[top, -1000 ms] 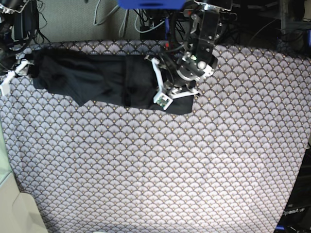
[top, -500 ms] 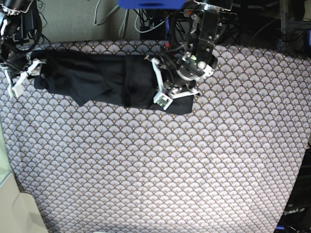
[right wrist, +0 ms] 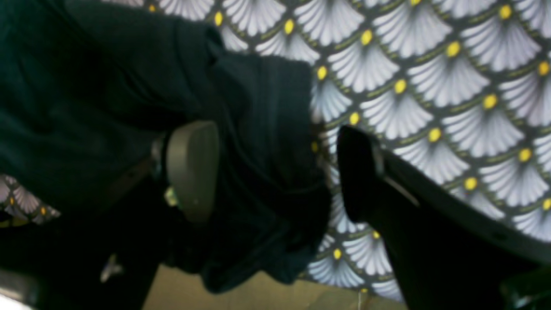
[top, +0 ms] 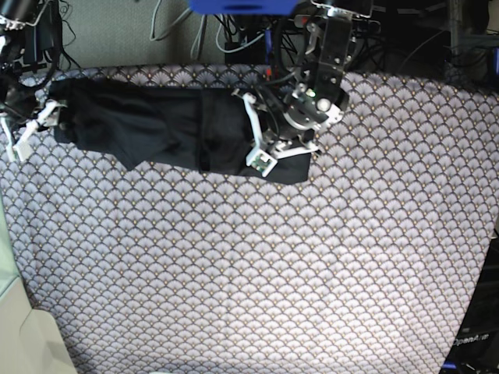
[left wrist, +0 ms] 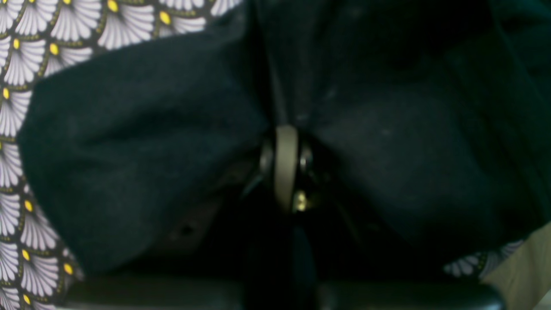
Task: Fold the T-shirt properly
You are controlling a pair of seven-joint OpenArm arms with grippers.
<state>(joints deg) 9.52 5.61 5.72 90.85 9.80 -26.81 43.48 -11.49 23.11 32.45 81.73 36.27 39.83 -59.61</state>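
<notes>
The dark T-shirt lies as a long folded band across the far side of the scallop-patterned tablecloth. My left gripper is at the band's right end. In the left wrist view it is shut on a bunched fold of the T-shirt. My right gripper is at the band's left end. In the right wrist view it is open, its grey pad and black finger standing either side of the T-shirt's edge.
The table's far edge runs just behind the shirt, with cables and dark equipment beyond it. A pale object stands at the front left corner. The bare table edge shows under the right gripper.
My right gripper moved in to the shirt's left end, then shifted slightly back left. The shirt's left end stayed where it was. My left arm has not moved.
</notes>
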